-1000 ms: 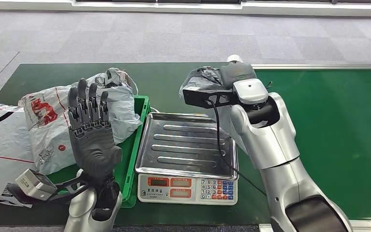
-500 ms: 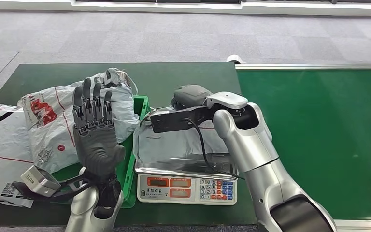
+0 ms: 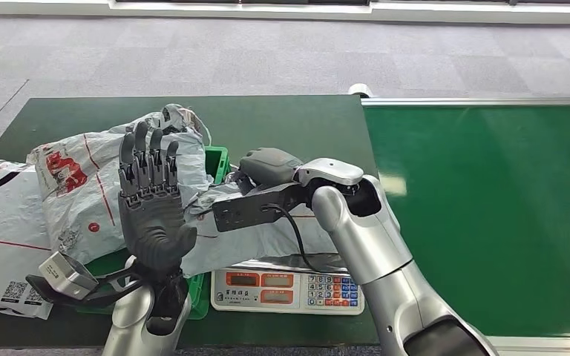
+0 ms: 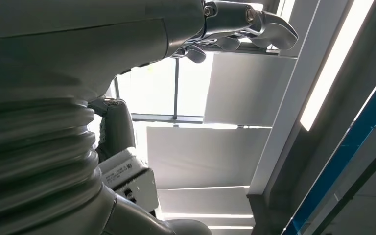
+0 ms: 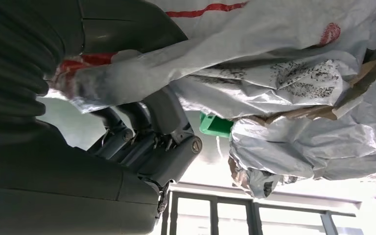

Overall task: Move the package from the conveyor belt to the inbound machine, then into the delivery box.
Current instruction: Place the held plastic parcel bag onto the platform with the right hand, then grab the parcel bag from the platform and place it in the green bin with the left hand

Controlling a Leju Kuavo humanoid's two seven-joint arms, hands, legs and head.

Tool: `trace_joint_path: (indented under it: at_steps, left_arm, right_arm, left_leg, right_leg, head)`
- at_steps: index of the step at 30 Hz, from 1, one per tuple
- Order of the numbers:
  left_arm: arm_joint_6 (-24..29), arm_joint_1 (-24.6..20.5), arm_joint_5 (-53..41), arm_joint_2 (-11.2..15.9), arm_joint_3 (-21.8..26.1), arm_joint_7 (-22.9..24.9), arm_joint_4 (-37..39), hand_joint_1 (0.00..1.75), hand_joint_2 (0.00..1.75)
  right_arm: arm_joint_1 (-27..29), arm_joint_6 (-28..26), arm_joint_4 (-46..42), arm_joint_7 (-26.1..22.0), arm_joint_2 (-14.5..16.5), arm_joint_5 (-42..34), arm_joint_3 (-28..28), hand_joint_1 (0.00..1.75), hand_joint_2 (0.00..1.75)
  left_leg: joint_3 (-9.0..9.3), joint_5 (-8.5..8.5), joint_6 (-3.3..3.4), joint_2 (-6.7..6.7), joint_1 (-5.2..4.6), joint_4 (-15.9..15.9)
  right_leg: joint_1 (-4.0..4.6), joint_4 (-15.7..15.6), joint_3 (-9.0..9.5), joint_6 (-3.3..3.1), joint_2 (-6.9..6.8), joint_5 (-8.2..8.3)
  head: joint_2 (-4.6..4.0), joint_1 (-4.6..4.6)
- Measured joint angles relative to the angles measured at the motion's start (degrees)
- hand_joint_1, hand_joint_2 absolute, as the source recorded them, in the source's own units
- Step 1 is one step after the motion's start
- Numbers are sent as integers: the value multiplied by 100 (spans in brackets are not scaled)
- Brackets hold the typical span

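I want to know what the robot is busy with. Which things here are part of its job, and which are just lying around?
Part of the job:
- grey package, held by the right hand over the scale
- scale, the inbound machine
- green box beside the scale
- conveyor belt

Just lying about:
- white bags piled at the box
- left hand, raised, holding nothing

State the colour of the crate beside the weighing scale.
Bright green. The crate shows best in the head view, left of the scale, under plastic parcels.
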Motion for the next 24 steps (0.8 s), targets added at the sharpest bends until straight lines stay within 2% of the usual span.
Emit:
trace_joint_path:
  at_steps: [3,6,12,16,19,24]
  left_arm:
    - [1,1,-26,-3,2,-1,7,0,175]
    - [26,4,-52,-3,2,-2,7,0,175]
    - [63,12,-53,-3,4,-4,7,0,175]
    - [138,44,-56,-2,5,-5,6,0,175]
    - [182,94,-79,0,7,-7,-13,0,175]
    - [318,126,-226,1,8,-11,-84,0,175]
  right_arm:
    - [73,0,-200,270,-1,85,50,0,0]
    - [109,0,-364,464,-11,105,47,0,0]
    - [260,0,-982,388,-82,-193,-49,0,0]
    - [610,0,-1770,-169,-102,-433,-426,0,0]
    - [954,1,-2414,-541,-70,-266,-849,0,0]
    - [1530,0,-3486,-1146,146,-283,-1396,0,0]
  left_leg:
    - [0,0,0,0,0,0]
    - [1,0,0,1,0,0]
    - [1,0,0,2,0,1]
    - [0,-3,0,1,-1,2]
    - [-1,-9,3,2,-1,2]
    - [-1,-10,3,9,-1,1]
  right_leg:
    - [0,0,0,0,0,0]
    - [0,0,-2,0,1,0]
    - [-1,0,-4,0,3,0]
    - [-1,-1,-3,0,2,-1]
    - [-3,-2,-4,1,2,-2]
    - [-2,-3,-8,1,3,-3]
  head:
    - [0,0]
    - [0,1]
    - [0,1]
    - [0,1]
    - [0,1]
    - [0,0]
